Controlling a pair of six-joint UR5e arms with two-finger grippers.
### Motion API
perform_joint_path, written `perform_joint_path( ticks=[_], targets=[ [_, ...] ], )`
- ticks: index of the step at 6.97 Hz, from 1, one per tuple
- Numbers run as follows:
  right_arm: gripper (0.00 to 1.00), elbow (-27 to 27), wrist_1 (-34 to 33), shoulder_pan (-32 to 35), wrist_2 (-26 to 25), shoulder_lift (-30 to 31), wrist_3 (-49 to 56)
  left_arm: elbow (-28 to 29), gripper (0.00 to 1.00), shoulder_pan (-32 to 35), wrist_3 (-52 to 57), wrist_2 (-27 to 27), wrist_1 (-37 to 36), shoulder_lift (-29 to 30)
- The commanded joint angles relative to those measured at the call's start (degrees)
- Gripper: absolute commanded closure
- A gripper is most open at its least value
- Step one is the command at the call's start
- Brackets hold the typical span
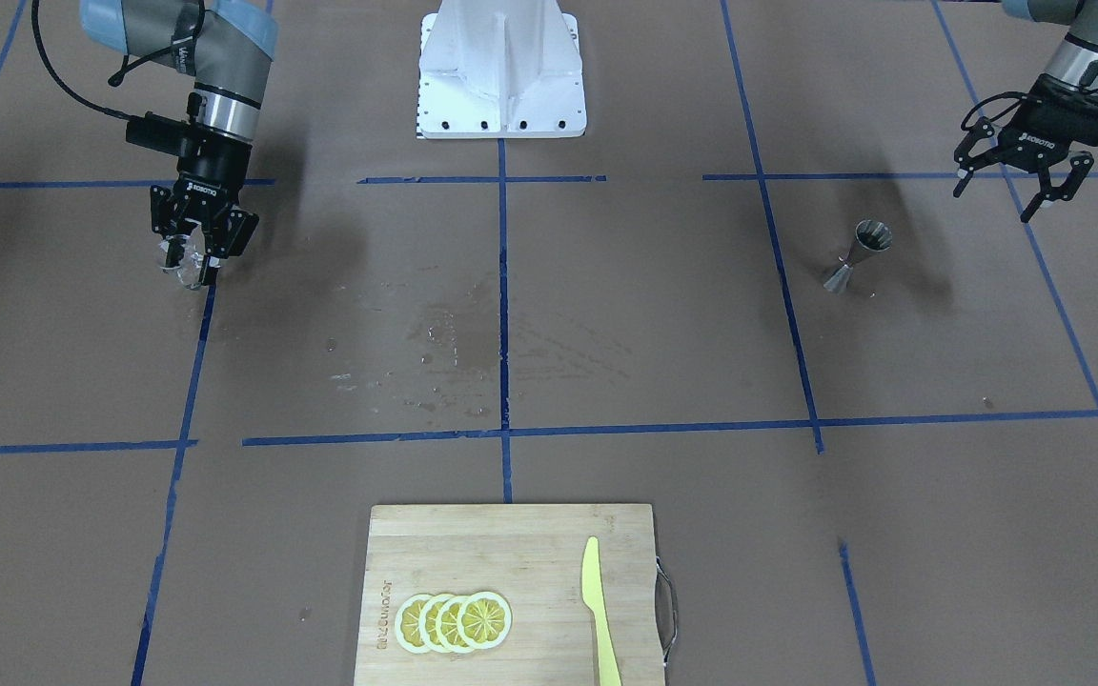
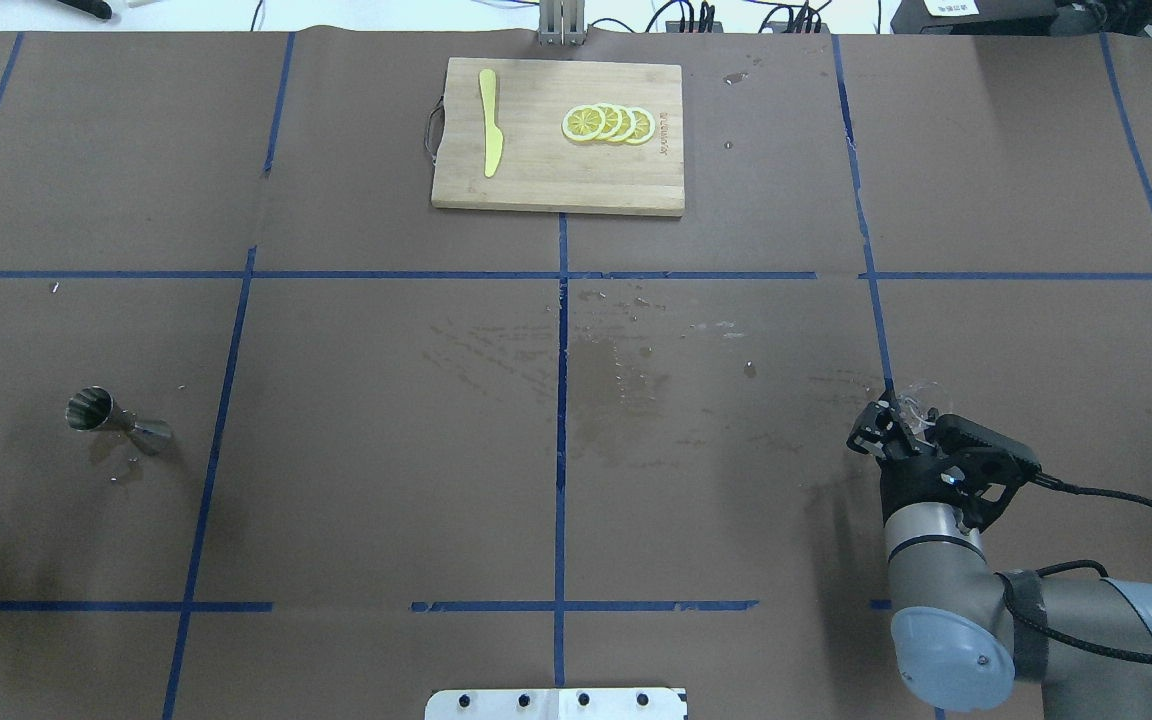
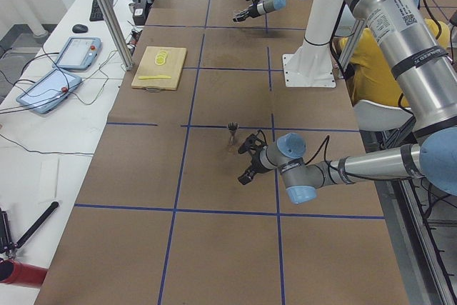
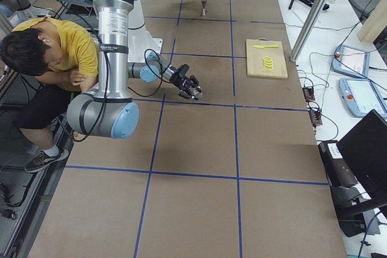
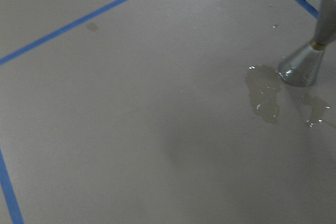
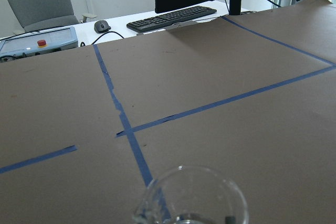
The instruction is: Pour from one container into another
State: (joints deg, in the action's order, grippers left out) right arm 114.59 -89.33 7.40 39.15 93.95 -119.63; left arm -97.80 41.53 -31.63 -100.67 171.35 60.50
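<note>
A small clear glass [image 1: 179, 270] sits low over the table, and my right gripper [image 1: 194, 250] is shut on it. The glass's rim [image 6: 191, 195] fills the bottom of the right wrist view and peeks out past the gripper [image 2: 898, 418] from overhead. A steel jigger [image 1: 860, 255] stands upright on the other side of the table. My left gripper [image 1: 999, 195] hangs open and empty, a little behind and outboard of the jigger [image 2: 116, 418]. The left wrist view catches the jigger's base [image 5: 307, 61] beside a small puddle [image 5: 265, 95].
A wooden cutting board [image 1: 511, 543] with lemon slices [image 1: 454, 621] and a yellow knife [image 1: 599, 610] lies at the far middle edge. Wet stains [image 1: 454, 343] mark the paper at the table's centre. The white robot base [image 1: 501, 71] stands between the arms.
</note>
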Motion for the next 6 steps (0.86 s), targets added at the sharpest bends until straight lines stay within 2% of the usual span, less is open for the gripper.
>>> perform_joint_path(
  ticks=[1, 3, 5, 6],
  targets=[
    [0.9, -1.03, 0.12, -1.67, -0.74, 1.41, 1.15, -0.11, 0.0, 0.75, 0.69, -1.54, -0.23, 1.9],
    [0.83, -2.87, 1.43, -3.17, -0.74, 0.8, 1.24, -0.46, 0.0, 0.92, 0.69, -1.72, -0.23, 2.08],
    [0.82, -4.11, 5.64, -3.09, -0.56, 0.63, 3.51, -0.55, 0.0, 0.92, 0.69, -1.72, -0.23, 2.08],
    [0.72, -4.37, 6.27, -3.09, -0.56, 0.71, 3.78, -0.72, 0.0, 1.01, 0.69, -1.72, -0.23, 2.08]
  ],
)
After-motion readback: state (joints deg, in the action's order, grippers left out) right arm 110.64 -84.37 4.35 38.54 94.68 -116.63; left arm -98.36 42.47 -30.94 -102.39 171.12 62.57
